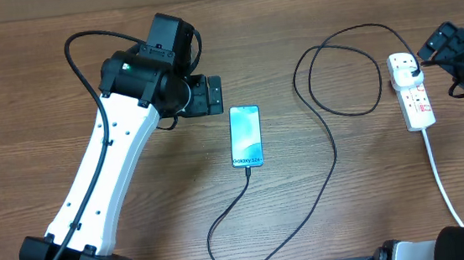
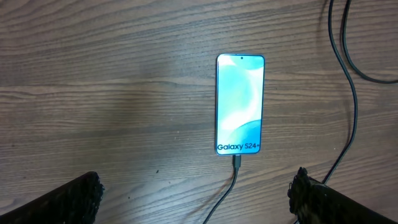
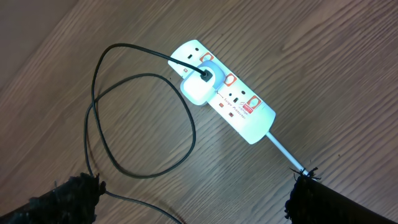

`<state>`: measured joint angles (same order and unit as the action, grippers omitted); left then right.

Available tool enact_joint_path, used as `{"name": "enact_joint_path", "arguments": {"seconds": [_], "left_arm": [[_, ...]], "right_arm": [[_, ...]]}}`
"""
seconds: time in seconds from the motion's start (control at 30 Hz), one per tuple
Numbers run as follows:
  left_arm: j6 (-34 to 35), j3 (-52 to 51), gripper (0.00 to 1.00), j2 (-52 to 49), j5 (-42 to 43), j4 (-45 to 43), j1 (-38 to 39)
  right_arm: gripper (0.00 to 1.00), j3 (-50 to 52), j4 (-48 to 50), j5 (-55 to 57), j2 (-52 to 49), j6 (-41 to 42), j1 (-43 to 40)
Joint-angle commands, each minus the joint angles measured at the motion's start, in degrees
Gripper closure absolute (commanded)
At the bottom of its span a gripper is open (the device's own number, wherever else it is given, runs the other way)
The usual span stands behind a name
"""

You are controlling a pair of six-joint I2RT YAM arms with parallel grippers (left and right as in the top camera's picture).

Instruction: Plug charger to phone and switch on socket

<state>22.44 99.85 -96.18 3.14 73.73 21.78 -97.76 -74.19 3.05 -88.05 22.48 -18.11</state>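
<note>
The phone lies flat in the middle of the table with its light blue screen up, and it also shows in the left wrist view. The charger, a thin black cable, has its tip in the phone's bottom edge. It loops across the wood to a white adapter seated in the socket. The socket lies at the right. My left gripper hovers just left of the phone, open and empty. My right gripper hangs beside the socket, open and empty.
The socket's thick white cord runs toward the front right edge. Slack charger cable forms a big loop left of the socket and another bend near the front edge. The left arm's white link crosses the left side.
</note>
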Motion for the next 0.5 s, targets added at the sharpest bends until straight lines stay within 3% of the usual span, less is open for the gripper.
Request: {"name": "enact_joint_path", "arguments": {"seconds": [0.0, 0.47], "left_arm": [[-0.6, 1.1, 0.01, 0.0, -0.8, -0.1, 0.4], [-0.6, 1.1, 0.01, 0.1, -2.1, -3.8, 0.4]], "right_arm": [[0.00, 0.2, 0.2, 0.7, 0.3, 0.4, 0.1], [0.00, 0.2, 0.2, 0.7, 0.3, 0.4, 0.1]]}}
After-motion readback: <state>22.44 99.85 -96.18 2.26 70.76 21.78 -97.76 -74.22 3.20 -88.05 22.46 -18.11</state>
